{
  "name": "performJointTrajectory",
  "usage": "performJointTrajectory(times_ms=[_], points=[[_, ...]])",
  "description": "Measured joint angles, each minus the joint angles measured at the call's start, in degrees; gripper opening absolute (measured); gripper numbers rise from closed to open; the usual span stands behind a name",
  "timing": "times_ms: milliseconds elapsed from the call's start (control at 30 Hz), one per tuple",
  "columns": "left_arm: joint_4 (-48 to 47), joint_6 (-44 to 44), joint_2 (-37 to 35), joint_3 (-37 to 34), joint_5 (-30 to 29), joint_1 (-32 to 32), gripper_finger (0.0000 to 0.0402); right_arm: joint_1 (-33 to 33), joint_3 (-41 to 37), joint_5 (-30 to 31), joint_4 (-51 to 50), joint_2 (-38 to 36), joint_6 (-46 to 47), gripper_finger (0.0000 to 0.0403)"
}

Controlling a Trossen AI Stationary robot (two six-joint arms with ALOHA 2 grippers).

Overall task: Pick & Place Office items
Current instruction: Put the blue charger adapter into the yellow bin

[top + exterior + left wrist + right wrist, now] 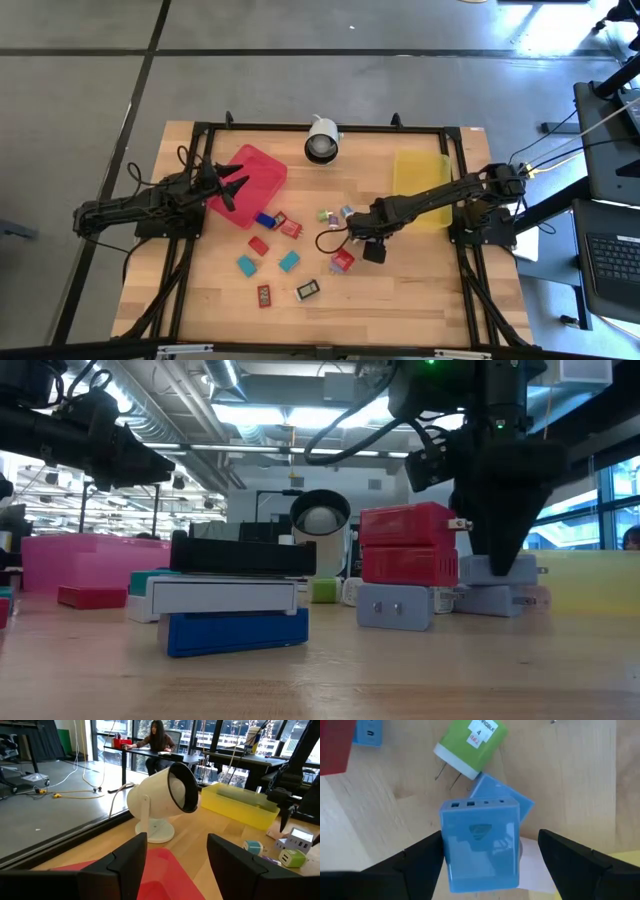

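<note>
Right gripper (490, 860) poised just above a blue charger (480, 845) near table centre, fingers apart and straddling it, nothing clamped yet. Charger's long axis running along the gap between the fingers, so a straight descent should seat both sides. Green charger (470, 745) just beyond. Left gripper (175, 865) idle over the red tray (262, 160), fingers apart, much farther off.

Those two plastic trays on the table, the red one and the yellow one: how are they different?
The red tray lies on the table's left side, turned at an angle; the yellow tray lies on the right side, square with the table's edge. The left gripper hangs open over the red tray; the right arm reaches across the yellow tray. Both are shallow rectangular trays, and nothing shows inside either.
</note>
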Motion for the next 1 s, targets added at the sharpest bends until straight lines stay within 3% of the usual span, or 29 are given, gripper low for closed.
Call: performJointTrajectory(times_ms=[267, 433, 667, 833, 1000], points=[[0.0, 0.0, 0.0, 0.0, 0.0, 0.0, 0.0204, -0.1, 0.1, 0.4, -0.1, 0.0, 0.6, 0.0206], [0.0, 0.0, 0.0, 0.0, 0.4, 0.0, 0.0204, -0.3, 2.8, 3.7, -4.0, 0.0, 2.6, 0.0206], [0.0, 0.0, 0.0, 0.0, 6.2, 0.0, 0.0205, -1.6, 8.8, 17.4, -17.7, -1.8, 3.9, 0.0206], [0.0, 0.0, 0.0, 0.0, 6.9, 0.0, 0.0203, -6.0, 8.8, 21.2, -26.2, -5.9, 4.0, 0.0206], [0.0, 0.0, 0.0, 0.0, 7.0, 0.0, 0.0204, -13.3, 8.8, 26.1, -28.0, -11.1, 4.8, 0.0206]])
